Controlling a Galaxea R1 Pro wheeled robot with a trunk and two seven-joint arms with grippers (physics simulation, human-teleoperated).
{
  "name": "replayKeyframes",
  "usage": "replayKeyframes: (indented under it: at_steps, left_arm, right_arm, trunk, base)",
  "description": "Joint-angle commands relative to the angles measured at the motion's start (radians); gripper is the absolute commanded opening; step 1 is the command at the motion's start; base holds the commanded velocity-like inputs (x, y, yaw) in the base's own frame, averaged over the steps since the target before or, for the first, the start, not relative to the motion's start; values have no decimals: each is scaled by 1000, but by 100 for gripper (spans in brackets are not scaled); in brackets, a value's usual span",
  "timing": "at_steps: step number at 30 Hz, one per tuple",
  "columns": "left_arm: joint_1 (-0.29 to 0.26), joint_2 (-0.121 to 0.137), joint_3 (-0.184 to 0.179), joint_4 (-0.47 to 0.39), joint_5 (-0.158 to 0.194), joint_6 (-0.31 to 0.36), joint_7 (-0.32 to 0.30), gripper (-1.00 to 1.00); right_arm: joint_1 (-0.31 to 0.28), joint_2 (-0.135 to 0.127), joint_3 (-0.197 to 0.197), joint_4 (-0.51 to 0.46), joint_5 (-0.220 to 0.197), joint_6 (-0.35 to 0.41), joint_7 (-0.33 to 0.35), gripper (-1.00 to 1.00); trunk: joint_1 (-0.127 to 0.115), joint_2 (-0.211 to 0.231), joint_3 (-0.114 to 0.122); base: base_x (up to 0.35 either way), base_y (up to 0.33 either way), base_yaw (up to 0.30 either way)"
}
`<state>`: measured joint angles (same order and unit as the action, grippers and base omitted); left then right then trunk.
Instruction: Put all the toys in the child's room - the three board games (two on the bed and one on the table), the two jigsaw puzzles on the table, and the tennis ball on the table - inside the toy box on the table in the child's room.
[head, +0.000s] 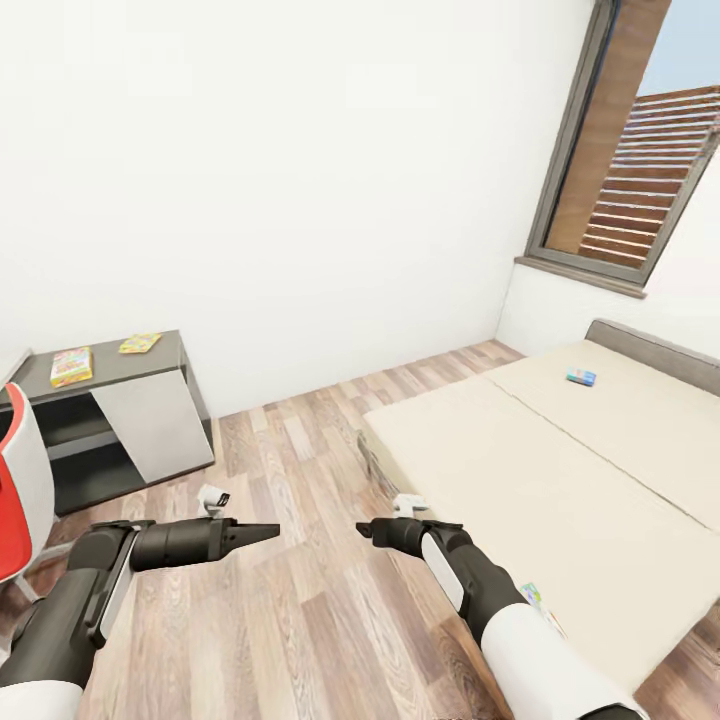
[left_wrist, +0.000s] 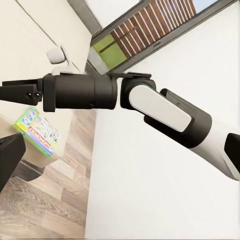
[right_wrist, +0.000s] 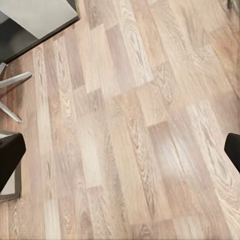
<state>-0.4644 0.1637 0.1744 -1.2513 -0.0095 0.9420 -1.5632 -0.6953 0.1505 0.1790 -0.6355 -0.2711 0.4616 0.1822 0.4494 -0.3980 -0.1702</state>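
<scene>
Beige bed (head: 560, 470) lies just right of the right gripper (head: 364, 529); both it and the left gripper (head: 268, 532) are empty, jaw widths unclear.

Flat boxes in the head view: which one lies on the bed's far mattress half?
The small blue box, alone near the headboard; two others lie on the dark desk.

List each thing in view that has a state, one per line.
Left gripper: empty, state unclear.
Right gripper: open, empty, over the floor.
Small blue box: lying flat on the bed.
Two flat boxes: lying on the desk.
Window: closed.
</scene>
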Motion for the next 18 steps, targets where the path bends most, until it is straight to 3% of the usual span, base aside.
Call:
replayKeyframes:
  at_steps: [1,18]
  left_arm:
    - [0,0,0,0,-1,11,-4,100]
    - [0,0,1,0,-1,12,-5,100]
  right_arm:
    - [-1,0,0,-1,-2,5,0,100]
    - [-1,0,-3,0,-2,3,0,100]
  trunk:
    - [1,-2,-1]
    - [1,-2,12]
  base:
    - [0,216,-277]
    - [0,198,-276]
